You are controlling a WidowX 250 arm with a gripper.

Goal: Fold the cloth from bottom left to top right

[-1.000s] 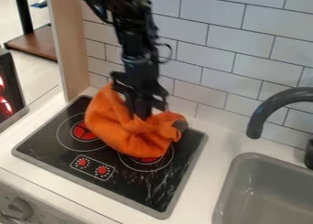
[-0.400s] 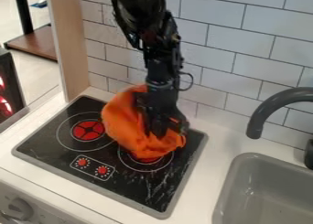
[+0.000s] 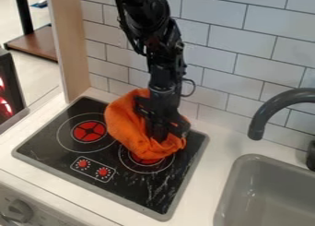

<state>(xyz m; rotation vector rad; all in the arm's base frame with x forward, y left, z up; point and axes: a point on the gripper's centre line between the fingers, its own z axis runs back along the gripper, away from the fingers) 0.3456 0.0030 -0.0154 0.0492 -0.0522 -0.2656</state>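
Observation:
The gripper [image 3: 160, 133] hangs low over the right half of the stove top, pressed against the orange cloth [image 3: 130, 127]. Bunched and rumpled, the cloth lies on the back right of the black stove top, partly over the right burner, with a raised fold at its upper left beside the gripper. The arm hides the cloth's back right part. Whether the fingers hold any fabric cannot be made out.
The black stove top [image 3: 92, 176] has a red left burner [image 3: 89, 131] and two red knobs near its front. A tiled wall [image 3: 212, 63] stands behind. To the right are a grey sink [image 3: 265, 197] and a dark curved faucet [image 3: 265, 116]; a wooden panel [image 3: 69, 45] rises at left.
The gripper has moved right and lower, and the cloth's left part has come right with it, uncovering the left burner. Between the last two frames the motion is slight.

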